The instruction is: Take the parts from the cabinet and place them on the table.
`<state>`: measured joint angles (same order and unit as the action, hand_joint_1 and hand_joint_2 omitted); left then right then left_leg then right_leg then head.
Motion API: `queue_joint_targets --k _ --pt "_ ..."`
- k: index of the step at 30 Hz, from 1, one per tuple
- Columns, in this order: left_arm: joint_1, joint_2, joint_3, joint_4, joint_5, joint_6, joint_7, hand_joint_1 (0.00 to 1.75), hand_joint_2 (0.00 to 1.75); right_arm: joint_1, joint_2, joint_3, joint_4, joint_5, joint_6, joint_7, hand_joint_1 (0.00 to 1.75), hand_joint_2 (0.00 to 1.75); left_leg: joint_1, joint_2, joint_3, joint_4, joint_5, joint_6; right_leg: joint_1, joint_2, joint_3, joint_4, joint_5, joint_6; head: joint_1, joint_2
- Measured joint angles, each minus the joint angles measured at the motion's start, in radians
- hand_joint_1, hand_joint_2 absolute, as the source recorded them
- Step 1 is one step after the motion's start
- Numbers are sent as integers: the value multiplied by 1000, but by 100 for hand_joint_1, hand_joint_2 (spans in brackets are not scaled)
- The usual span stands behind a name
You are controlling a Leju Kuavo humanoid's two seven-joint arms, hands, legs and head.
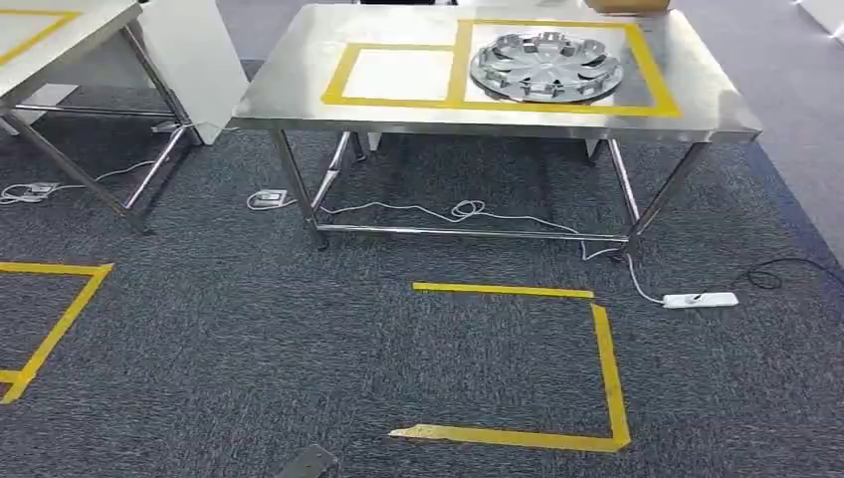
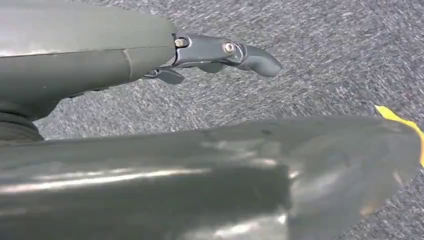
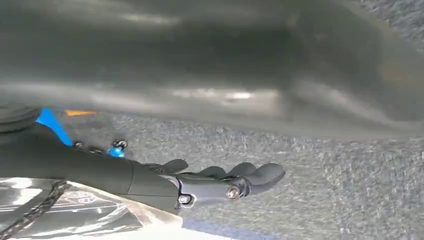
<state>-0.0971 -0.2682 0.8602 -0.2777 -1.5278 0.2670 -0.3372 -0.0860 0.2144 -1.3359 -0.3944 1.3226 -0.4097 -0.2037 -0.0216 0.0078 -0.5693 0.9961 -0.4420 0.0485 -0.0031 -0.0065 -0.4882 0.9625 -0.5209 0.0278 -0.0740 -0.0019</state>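
A silver wheel cover (image 1: 546,66) lies flat inside a yellow taped rectangle (image 1: 652,70) on the steel table (image 1: 299,90), well ahead of both hands, apparently already delivered there. It is round, shiny and spoked, with notched edges. The left hand (image 2: 220,52) hangs over grey carpet (image 2: 325,45), fingers loosely extended, holding nothing. The right hand (image 3: 225,182) does likewise, probably free for fetching another part.
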Motion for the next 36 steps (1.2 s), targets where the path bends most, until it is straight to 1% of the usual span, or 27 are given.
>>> queue_joint_targets --k 4,11,32,33,34,36 --pt "0 1 1 0 0 0 0 0 0 0 0 0 0 0 0 1 0 0 2 0 0 0 3 -4 1 0 -1 3 1 -2 0 0" --pt "0 1 2 0 0 -1 0 0 0 0 0 2 0 2 1 11 0 0 3 0 -1 0 3 -4 1 0 -2 4 1 -3 0 0" --pt "0 1 11 0 -9 -1 -8 0 0 0 0 2 0 8 29 12 0 0 0 0 -4 1 3 -4 -1 0 -4 4 2 -1 0 0" --pt "0 2 12 0 -10 -1 -8 0 0 0 0 3 0 9 32 12 0 0 -1 0 -4 2 3 -4 -2 0 -4 4 2 -1 0 0" --pt "0 2 12 0 -10 -1 -8 0 0 0 0 3 0 11 33 11 0 0 -4 0 -6 6 2 -2 -4 -1 -5 3 4 2 0 0" --pt "0 3 13 0 -10 -1 -9 0 0 1 0 5 0 17 35 10 0 0 -4 0 -7 7 1 -1 -5 -1 -5 4 3 3 0 0"
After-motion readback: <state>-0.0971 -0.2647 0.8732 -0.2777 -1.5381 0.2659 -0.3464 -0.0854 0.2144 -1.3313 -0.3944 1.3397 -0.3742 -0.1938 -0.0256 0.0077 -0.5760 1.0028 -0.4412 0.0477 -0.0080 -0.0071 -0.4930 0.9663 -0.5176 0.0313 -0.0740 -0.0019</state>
